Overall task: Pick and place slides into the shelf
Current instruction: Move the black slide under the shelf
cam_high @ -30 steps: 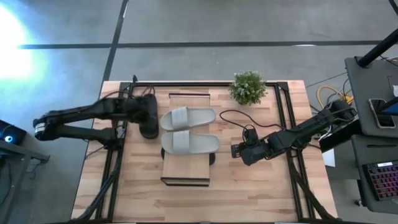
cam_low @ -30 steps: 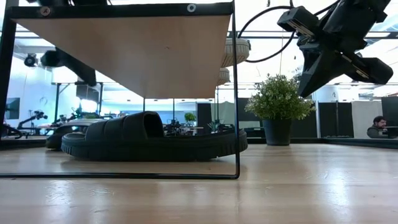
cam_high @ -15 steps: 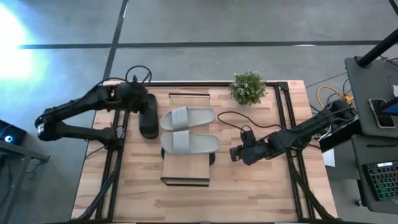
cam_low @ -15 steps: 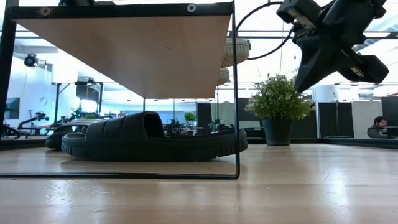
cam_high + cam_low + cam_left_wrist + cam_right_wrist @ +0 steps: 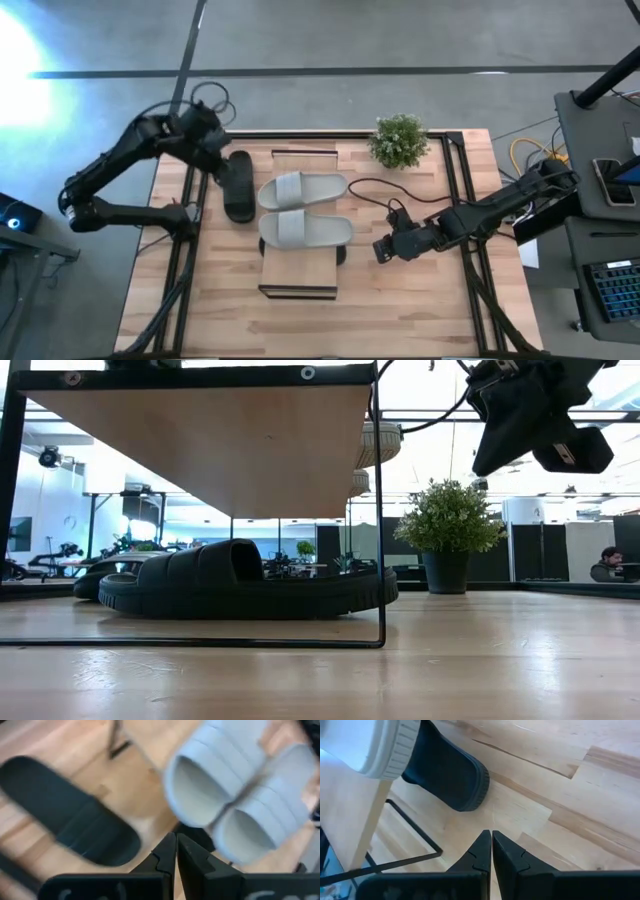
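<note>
We see the light grey slides (image 5: 303, 208) lying side by side on the shelf (image 5: 300, 276). A black slide (image 5: 238, 187) lies beside it, below the left gripper (image 5: 215, 152); the right gripper (image 5: 383, 247) hovers opposite.

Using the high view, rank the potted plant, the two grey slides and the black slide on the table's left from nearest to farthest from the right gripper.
From the right gripper:
1. Grey slides, on the shelf top, centre.
2. Potted plant, back edge; close to the slides' distance, slightly farther.
3. Black slide, far left of the shelf.
</note>
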